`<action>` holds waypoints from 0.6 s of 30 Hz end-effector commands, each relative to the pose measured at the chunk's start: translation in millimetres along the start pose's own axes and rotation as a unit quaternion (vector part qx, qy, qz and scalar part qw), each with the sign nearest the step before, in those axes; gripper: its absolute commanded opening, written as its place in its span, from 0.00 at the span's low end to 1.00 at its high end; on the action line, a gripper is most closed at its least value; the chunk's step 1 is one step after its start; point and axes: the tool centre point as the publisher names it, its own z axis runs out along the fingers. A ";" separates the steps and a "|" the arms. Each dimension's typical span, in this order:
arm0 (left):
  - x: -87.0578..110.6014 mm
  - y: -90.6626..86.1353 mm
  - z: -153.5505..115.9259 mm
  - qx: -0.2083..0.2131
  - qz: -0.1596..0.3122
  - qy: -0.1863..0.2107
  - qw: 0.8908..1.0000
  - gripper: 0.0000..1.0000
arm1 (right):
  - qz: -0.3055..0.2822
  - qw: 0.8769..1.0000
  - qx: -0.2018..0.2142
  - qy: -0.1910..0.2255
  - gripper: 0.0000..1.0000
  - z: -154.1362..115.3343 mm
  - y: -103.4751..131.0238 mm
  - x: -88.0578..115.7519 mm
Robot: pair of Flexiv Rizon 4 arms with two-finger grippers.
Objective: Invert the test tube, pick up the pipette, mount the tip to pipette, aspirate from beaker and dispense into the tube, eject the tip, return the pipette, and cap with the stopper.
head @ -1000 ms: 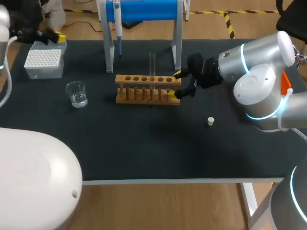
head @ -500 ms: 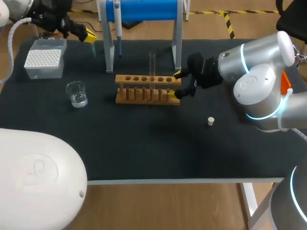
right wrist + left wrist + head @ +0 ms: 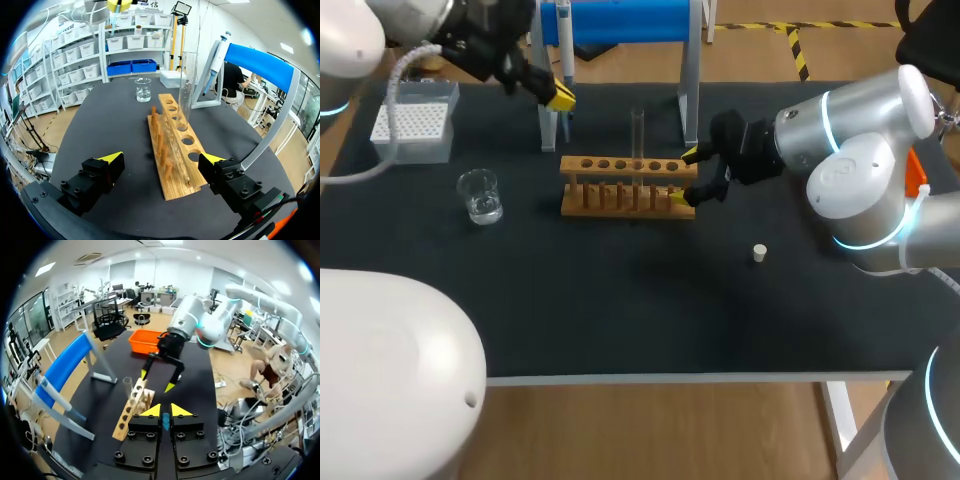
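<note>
The pipette [image 3: 565,50] is hung upright, long axis vertical, on the blue stand [image 3: 630,20] behind the wooden rack [image 3: 620,190]. The left jaws, closed on a thin blue pipette tip, are held just beside it. They are far nearer than the right jaws, which are spread wide astride the rack's far end, gripping nothing.

Left gripper [image 3: 560,97] was found displaced across the far side of the table; one second earlier it stood just beside the tip box [image 3: 412,122]; half a second earlier it had drawn clear of that box, about midway along its run; it ended close against the near leg of the stand [image 3: 546,130], with the hanging pipette [image 3: 564,40] just beside its yellow tips and the tip box well apart from it; the left arm's links followed it inward.
</note>
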 end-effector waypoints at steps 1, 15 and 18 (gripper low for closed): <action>16.7 -14.4 10.3 -0.004 0.010 0.006 1.000 0.00 | 0.000 1.000 0.001 0.001 1.00 -0.9 -0.1 -0.3; 40.7 -32.2 30.5 0.009 0.013 0.025 1.000 0.00 | 0.000 1.000 0.001 0.001 1.00 -0.9 -0.1 -0.3; 40.7 -31.8 29.8 0.007 0.011 0.023 1.000 0.00 | 0.000 1.000 0.001 0.001 1.00 -0.9 -0.1 -0.3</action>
